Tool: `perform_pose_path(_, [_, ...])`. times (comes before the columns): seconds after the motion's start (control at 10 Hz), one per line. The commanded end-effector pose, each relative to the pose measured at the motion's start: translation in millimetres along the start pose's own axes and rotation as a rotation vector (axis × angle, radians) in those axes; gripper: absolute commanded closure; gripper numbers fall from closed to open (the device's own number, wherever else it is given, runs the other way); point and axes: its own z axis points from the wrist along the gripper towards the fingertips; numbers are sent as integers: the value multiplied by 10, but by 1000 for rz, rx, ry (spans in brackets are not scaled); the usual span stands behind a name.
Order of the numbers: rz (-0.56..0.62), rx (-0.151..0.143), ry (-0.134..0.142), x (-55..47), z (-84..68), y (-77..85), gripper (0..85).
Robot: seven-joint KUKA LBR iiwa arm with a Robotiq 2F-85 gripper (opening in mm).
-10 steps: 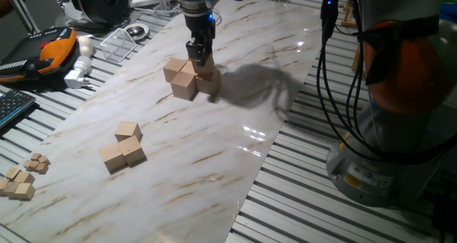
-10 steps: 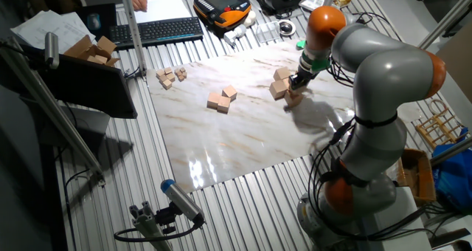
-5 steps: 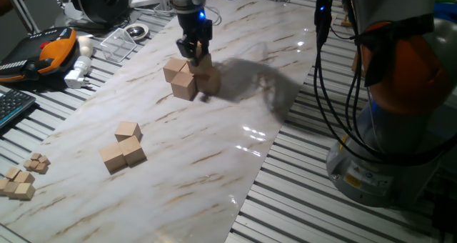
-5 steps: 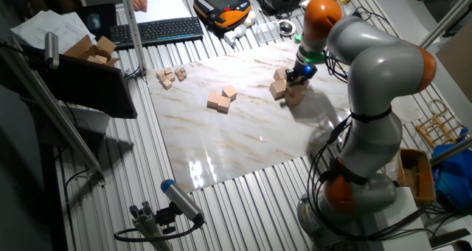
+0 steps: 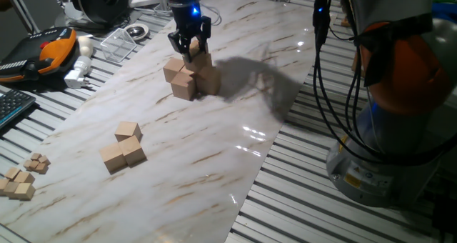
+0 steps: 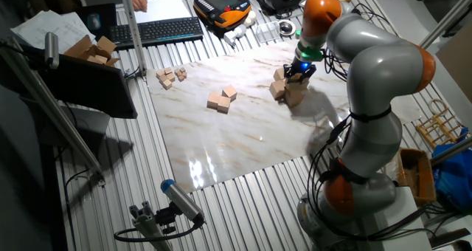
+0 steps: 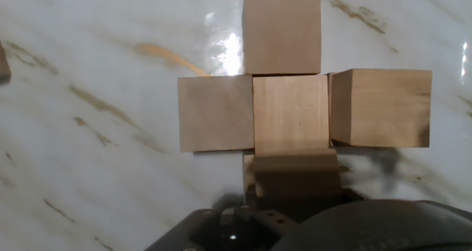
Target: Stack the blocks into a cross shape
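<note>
I see the gripper (image 5: 190,48) with fingers closed on a block over the cross of blocks (image 7: 291,112); bare marble board (image 5: 214,150) lies nearer.

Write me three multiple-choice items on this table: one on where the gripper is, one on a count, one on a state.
1. The gripper hangs over
A. the keyboard
B. the cross-shaped cluster of blocks
C. the orange pendant

2. The loose group of blocks, away from the cross, holds
A. one
B. six
C. three

3. Those loose blocks are
A. lying flat on the marble board, touching one another
B. piled into a tower
C. held in the gripper

Right letters:
1. B, since the hand view looks straight down on the cross.
2. C, since three cubes show there in the fixed view.
3. A, since all three sit on the board side by side, far from the gripper.
</note>
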Motion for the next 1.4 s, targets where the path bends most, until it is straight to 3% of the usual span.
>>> perform_pose_path(0.0, [528,-45,-33,2,-5,7,850])
perform_pose_path(0.4, [761,-59,-47,-22,-8,47,850])
perform_pose_path(0.7, [979,-61,-100,-20,-12,45,850])
perform_pose_path(1.0, [1076,-58,-104,-37,-1,51,850])
perform_pose_path(1.3, [1221,-78,-109,-99,-10,130,850])
